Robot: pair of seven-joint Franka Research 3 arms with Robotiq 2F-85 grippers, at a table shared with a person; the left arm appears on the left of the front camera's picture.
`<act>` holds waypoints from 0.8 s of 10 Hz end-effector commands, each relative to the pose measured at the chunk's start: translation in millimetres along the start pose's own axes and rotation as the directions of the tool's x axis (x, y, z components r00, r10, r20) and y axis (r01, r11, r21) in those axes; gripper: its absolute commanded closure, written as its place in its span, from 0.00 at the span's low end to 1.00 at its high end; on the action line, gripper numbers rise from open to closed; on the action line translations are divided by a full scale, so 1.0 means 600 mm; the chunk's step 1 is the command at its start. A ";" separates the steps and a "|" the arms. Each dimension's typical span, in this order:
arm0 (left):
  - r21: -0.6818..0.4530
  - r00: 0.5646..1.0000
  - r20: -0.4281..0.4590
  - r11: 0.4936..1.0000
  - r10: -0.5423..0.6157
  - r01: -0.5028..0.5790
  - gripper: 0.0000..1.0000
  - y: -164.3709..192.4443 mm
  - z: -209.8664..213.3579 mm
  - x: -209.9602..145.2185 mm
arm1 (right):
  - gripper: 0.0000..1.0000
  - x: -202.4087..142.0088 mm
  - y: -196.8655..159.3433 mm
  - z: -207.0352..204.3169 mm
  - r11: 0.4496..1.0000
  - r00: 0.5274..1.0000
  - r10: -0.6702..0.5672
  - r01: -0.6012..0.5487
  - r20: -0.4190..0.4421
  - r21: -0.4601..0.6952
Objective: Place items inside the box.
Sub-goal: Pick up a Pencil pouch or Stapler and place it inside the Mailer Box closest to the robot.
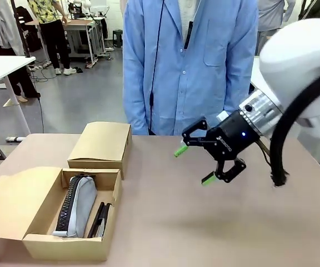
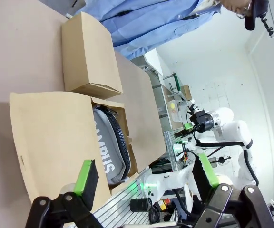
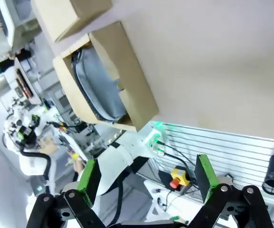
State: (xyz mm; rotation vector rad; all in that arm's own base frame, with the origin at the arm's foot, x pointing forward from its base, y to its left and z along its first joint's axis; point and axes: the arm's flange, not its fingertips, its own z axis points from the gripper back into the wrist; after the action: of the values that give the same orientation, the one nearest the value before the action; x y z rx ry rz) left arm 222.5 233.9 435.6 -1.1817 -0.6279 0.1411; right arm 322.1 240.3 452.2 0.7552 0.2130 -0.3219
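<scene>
The box (image 1: 65, 247) at seven o'clock holds the zip pouch (image 1: 82, 208). The right gripper (image 1: 196, 165) hovers toward three o'clock, jaws apart and empty; the left gripper (image 2: 146, 167) also has jaws apart.

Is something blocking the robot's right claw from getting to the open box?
Nothing visible does. Bare table lies between the open right gripper and the box, whose lid flap is folded open.

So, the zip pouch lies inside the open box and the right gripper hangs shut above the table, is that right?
Not quite: the right gripper is open, not shut, in the front view; the zip pouch does lie inside the open box.
</scene>
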 end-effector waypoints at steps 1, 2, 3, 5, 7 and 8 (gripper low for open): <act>-0.018 1.000 0.013 1.000 -0.016 0.016 0.00 -0.002 0.000 0.000 | 0.00 0.013 0.051 -0.016 0.995 0.994 0.096 -0.098 -0.057 -0.035; -0.018 1.000 0.013 1.000 -0.016 0.016 0.00 -0.002 0.000 0.000 | 0.00 0.013 0.051 -0.016 0.995 0.994 0.096 -0.098 -0.057 -0.035; -0.018 1.000 0.013 1.000 -0.016 0.016 0.00 -0.002 0.000 0.000 | 0.00 -0.002 0.015 -0.006 1.000 1.000 0.027 -0.027 -0.015 -0.012; -0.018 1.000 0.013 1.000 -0.016 0.016 0.00 -0.002 0.000 0.000 | 0.00 0.035 0.032 0.035 0.997 0.996 0.016 -0.009 0.091 -0.076; -0.018 1.000 0.013 1.000 -0.016 0.016 0.00 -0.002 0.000 0.000 | 0.00 0.068 -0.039 0.146 0.995 0.991 -0.085 0.080 0.108 0.054; -0.018 1.000 0.013 1.000 -0.016 0.016 0.00 -0.002 0.000 0.000 | 0.00 0.081 -0.092 0.200 0.987 0.989 -0.132 0.125 0.066 0.100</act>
State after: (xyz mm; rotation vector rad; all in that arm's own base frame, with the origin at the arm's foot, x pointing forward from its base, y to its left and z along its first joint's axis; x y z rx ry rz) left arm 222.6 234.1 435.7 -1.1814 -0.6279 0.1411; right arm 364.3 145.3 484.5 0.7742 0.1346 -0.4530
